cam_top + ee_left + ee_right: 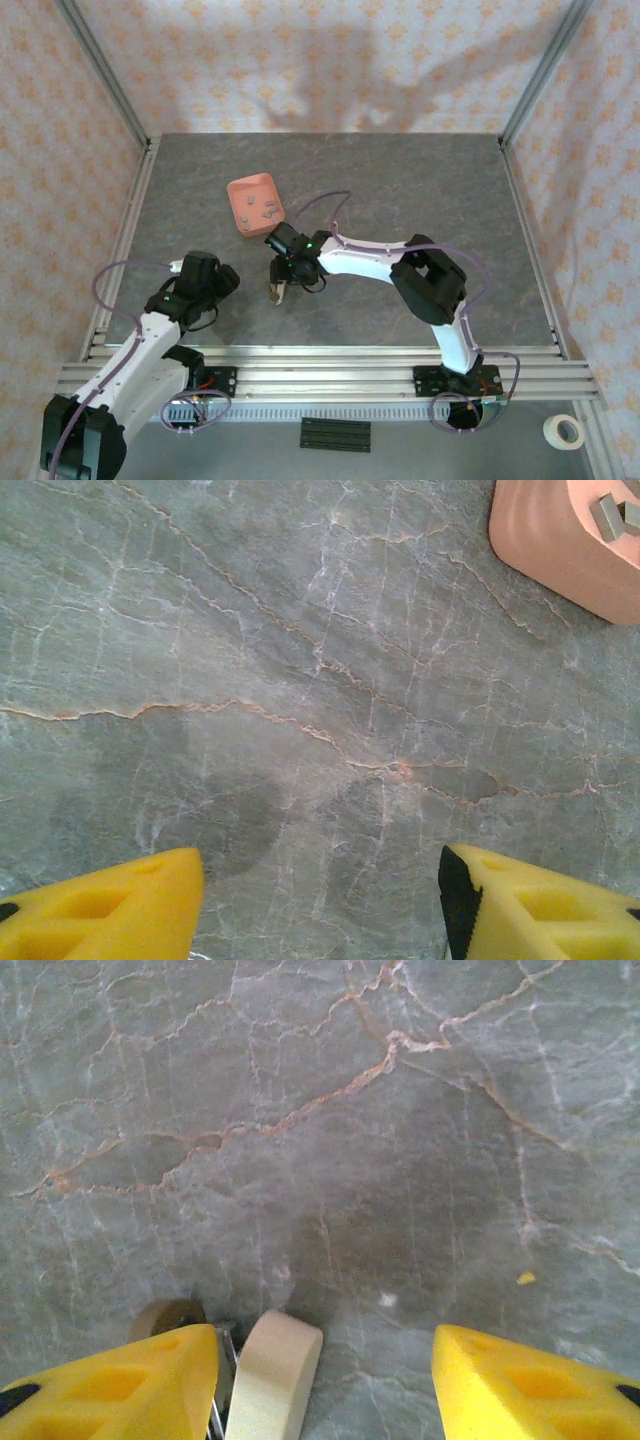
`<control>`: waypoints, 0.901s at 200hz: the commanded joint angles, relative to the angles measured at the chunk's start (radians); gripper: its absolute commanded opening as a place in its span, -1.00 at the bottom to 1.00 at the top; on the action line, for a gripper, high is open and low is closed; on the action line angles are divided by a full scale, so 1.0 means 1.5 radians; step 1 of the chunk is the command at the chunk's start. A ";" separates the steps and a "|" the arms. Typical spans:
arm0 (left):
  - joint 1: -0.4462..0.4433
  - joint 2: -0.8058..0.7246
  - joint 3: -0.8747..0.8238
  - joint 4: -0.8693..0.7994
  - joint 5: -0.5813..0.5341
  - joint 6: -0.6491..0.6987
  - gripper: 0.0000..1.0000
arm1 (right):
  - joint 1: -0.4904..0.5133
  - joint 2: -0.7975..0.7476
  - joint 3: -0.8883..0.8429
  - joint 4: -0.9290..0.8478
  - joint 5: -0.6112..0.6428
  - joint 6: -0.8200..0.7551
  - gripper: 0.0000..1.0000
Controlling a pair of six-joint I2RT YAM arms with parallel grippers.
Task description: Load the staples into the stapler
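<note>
Hovering over table (400,1110): right gripper (320,1348), jaws standing apart, stapler (272,1380) touching one finger (130,1390) (other finger clear); left gripper (320,865) gaping wide.

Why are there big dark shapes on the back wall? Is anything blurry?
Top external: the dark shapes on the back wall are soft, fuzzy-edged shadows. Left wrist: grey shadow blotches lie on the table. Right wrist: the stapler at the bottom edge looks blurry.
</note>
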 commanded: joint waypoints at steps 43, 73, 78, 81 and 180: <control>0.010 0.008 -0.008 0.031 0.008 0.037 0.29 | 0.004 0.037 0.035 -0.057 -0.007 0.037 -0.01; 0.013 0.007 -0.010 0.033 0.010 0.045 0.29 | 0.007 0.040 0.040 -0.074 -0.012 0.047 -0.08; 0.013 0.007 -0.011 0.033 0.011 0.046 0.29 | 0.008 0.041 0.041 -0.074 -0.016 0.049 -0.07; 0.014 0.007 -0.012 0.034 0.012 0.047 0.29 | 0.009 0.041 0.042 -0.075 -0.018 0.051 -0.07; 0.014 -0.011 -0.007 0.024 0.010 0.064 0.28 | 0.021 0.023 0.036 -0.054 0.000 0.061 -0.63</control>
